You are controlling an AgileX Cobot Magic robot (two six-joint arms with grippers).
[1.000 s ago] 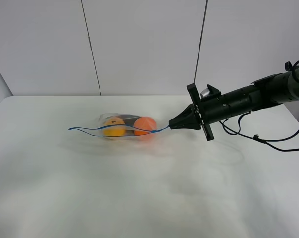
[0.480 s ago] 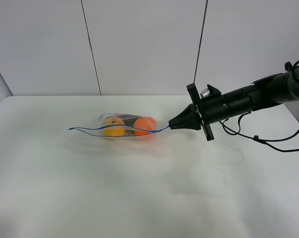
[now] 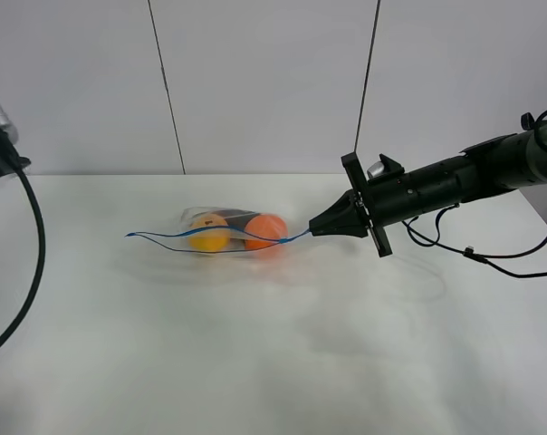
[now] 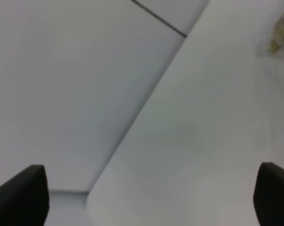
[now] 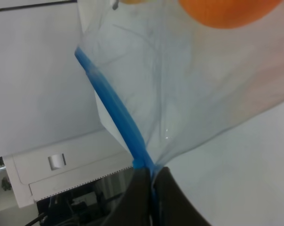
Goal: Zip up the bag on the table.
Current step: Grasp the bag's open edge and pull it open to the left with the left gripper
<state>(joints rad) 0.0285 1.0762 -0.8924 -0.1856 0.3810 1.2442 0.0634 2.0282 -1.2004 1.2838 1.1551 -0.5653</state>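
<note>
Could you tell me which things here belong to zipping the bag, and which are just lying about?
Job: bag, blue zipper strip, right gripper pinching its end, table.
Bystanders: fruits inside the bag, open left gripper, black cable, wall.

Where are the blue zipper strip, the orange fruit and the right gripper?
blue zipper strip [image 5: 116, 113], right wrist view, middle of the strip's visible run.
orange fruit [image 3: 267, 227], exterior high view, centre of its visible face.
right gripper [image 3: 312, 231], exterior high view, tip where the fingers pinch the strip.
</note>
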